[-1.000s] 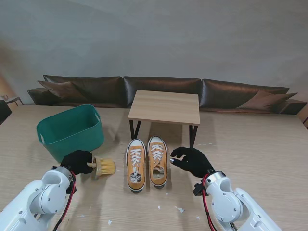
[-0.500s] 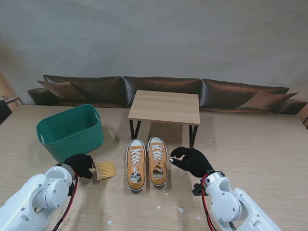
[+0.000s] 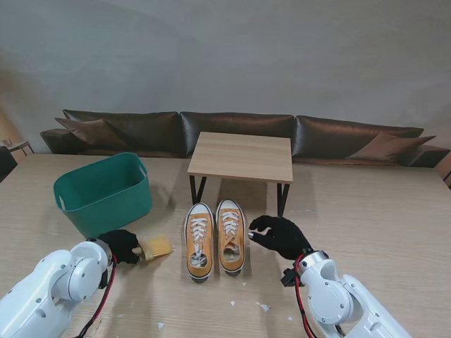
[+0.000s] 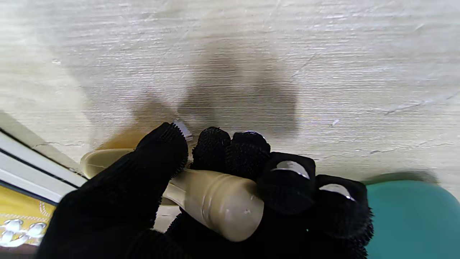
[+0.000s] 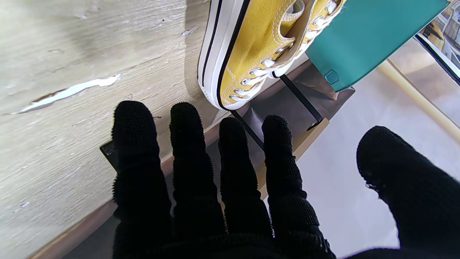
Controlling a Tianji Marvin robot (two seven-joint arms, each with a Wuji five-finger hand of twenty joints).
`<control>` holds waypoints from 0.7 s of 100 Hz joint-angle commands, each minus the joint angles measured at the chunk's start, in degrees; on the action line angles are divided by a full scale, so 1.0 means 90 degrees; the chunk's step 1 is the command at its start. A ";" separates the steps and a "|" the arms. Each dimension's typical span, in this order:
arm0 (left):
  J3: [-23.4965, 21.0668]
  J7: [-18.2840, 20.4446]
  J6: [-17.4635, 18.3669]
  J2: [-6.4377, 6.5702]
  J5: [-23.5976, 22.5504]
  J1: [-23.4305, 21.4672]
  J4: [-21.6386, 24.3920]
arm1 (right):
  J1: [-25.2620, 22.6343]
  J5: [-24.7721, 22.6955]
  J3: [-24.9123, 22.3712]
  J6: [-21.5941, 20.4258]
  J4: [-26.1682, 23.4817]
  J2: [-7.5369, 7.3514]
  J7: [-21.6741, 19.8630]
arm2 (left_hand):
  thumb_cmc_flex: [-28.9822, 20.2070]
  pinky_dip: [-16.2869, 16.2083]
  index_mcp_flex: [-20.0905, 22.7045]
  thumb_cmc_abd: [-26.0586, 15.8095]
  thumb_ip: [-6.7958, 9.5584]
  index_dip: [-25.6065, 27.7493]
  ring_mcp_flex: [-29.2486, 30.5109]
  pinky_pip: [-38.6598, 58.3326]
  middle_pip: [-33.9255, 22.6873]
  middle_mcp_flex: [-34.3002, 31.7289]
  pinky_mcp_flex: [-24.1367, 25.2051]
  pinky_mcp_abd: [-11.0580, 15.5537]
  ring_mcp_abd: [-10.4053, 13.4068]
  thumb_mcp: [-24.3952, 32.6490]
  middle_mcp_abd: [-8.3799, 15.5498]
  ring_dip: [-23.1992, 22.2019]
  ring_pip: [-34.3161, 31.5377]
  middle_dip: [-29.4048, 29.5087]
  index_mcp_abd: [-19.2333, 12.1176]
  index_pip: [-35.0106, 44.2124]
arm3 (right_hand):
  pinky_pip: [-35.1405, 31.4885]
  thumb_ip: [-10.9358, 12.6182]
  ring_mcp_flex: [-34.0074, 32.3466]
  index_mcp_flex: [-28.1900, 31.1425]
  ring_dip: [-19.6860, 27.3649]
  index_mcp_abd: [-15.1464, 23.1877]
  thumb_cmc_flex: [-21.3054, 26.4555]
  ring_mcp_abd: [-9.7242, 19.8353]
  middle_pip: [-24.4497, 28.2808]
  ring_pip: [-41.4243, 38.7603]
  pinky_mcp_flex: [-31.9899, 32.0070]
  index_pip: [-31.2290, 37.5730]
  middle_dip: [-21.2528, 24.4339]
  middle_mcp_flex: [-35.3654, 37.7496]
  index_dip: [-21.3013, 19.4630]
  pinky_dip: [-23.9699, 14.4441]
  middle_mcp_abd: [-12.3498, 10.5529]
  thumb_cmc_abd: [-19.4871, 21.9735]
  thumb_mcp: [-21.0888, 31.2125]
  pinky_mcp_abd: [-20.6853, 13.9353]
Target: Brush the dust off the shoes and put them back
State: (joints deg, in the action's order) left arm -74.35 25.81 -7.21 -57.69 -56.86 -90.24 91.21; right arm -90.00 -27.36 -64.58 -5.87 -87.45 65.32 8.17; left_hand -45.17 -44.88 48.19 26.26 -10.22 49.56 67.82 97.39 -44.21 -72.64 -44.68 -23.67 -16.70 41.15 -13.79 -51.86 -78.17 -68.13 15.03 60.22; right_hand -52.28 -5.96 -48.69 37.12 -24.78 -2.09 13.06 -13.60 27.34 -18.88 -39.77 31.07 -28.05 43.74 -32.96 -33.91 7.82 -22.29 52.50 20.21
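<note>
**Op:** Progress check, left to right. Bin (image 3: 104,191) is far left, well clear of the shoes. I can't see anything in it from the stand view; the near part of its floor is hidden by the wall, so don't count on that.

**Lead:** Left hand?

**Op:** Left hand (image 3: 121,245) is wrapped around the brush (image 3: 156,247) handle. Wrist view shows fingers (image 4: 248,147) curled over the handle (image 4: 215,205) with the thumb pressed on the other side. Brush head sits just beside the left shoe (image 3: 199,241), not touching it.

**Lead:** So no brushing contact?

**Op:** None right now. Both shoes lie on the table, side by side, toes away from me, in front of the little rack (image 3: 242,155). Right shoe (image 3: 230,235) touches or nearly touches its twin.

**Lead:** Right hand?

**Op:** Right hand (image 3: 279,236) hovers just beside the right shoe, holding nothing. Fingers (image 5: 187,151) are half curled and slightly apart, thumb held wide.

**Lead:** Debris?

**Op:** White flecks (image 3: 262,306) on the table nearer to me. My read: brushing isn't finished, and putting the shoes back is all still to do.
</note>
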 commanded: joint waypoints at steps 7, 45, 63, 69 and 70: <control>0.0029 0.0080 -0.0049 -0.0002 0.0088 -0.0010 0.0016 | -0.0029 -0.0006 0.0030 -0.0023 0.0005 0.0016 -0.0108 | -0.0554 -0.0059 -0.0019 0.0003 -0.0055 -0.0669 0.0503 0.0301 -0.0218 -0.0525 0.0073 0.0087 -0.0350 -0.0231 -0.0083 0.0088 -0.0395 -0.0021 -0.0191 -0.0246 | -0.0109 0.0141 -0.0041 -0.0068 -0.0038 -0.0024 0.0025 -0.0047 0.0071 -0.0060 0.1958 0.0061 0.0019 0.0131 0.0031 -0.0042 0.0103 0.0337 0.0059 0.0175; 0.0033 -0.0027 0.0101 -0.0004 0.0081 -0.0084 -0.0035 | -0.0032 -0.0014 0.0052 -0.0041 0.0033 0.0005 -0.0148 | -0.0950 0.0302 0.0004 -0.0232 -0.0337 -0.0909 0.0522 0.0383 -0.0978 -0.0631 -0.0379 -0.0035 -0.0464 -0.0061 0.0265 0.0370 -0.0611 0.0782 -0.0294 -0.0744 | -0.0109 0.0133 -0.0046 -0.0083 -0.0040 -0.0051 -0.0005 -0.0048 0.0081 -0.0069 0.1959 0.0076 0.0021 0.0130 0.0037 -0.0045 0.0103 0.0428 0.0036 0.0177; -0.0134 -0.0313 0.0039 -0.0061 0.0454 -0.0243 0.0065 | -0.0032 -0.0022 0.0056 -0.0051 0.0038 -0.0003 -0.0173 | -0.0939 0.0320 0.0044 -0.0180 -0.0366 -0.0901 0.0527 0.0391 -0.1033 -0.0644 -0.0445 -0.0031 -0.0488 0.0021 0.0252 0.0387 -0.0647 0.0827 -0.0249 -0.0684 | -0.0109 0.0130 -0.0049 -0.0082 -0.0040 -0.0057 -0.0025 -0.0058 0.0083 -0.0073 0.1962 0.0083 0.0023 0.0131 0.0041 -0.0046 0.0111 0.0468 0.0014 0.0182; -0.0238 -0.0415 0.0011 -0.0086 0.0585 -0.0339 0.0155 | -0.0031 -0.0024 0.0057 -0.0051 0.0042 -0.0003 -0.0174 | -0.0940 0.0323 0.0060 -0.0164 -0.0369 -0.0908 0.0525 0.0392 -0.1056 -0.0644 -0.0462 -0.0044 -0.0500 0.0051 0.0233 0.0390 -0.0666 0.0839 -0.0228 -0.0678 | -0.0108 0.0131 -0.0051 -0.0087 -0.0040 -0.0062 -0.0020 -0.0061 0.0081 -0.0073 0.1963 0.0082 0.0025 0.0128 0.0043 -0.0046 0.0116 0.0474 0.0011 0.0188; -0.0256 -0.0432 0.0005 -0.0090 0.0606 -0.0356 0.0173 | -0.0030 -0.0023 0.0057 -0.0050 0.0042 -0.0002 -0.0174 | -0.0944 0.0324 0.0065 -0.0161 -0.0368 -0.0910 0.0524 0.0393 -0.1059 -0.0643 -0.0464 -0.0048 -0.0507 0.0060 0.0227 0.0391 -0.0668 0.0842 -0.0219 -0.0678 | -0.0108 0.0129 -0.0053 -0.0086 -0.0040 -0.0060 -0.0026 -0.0059 0.0082 -0.0074 0.1963 0.0083 0.0025 0.0131 0.0043 -0.0046 0.0112 0.0474 0.0006 0.0188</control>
State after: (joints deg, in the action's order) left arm -75.89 21.17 -6.75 -58.03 -51.15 -92.41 91.38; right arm -90.01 -27.45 -64.27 -6.11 -87.10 65.22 7.48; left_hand -51.28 -43.54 48.10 26.26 -10.97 41.02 69.15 97.93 -51.64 -74.85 -47.08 -24.55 -17.92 39.22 -11.83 -48.71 -79.00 -61.23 14.19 52.92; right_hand -52.28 -5.96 -48.69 37.12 -24.78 -2.44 13.06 -13.61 27.35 -18.98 -39.77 31.07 -28.05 43.74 -32.96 -33.91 7.84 -20.18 52.56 20.22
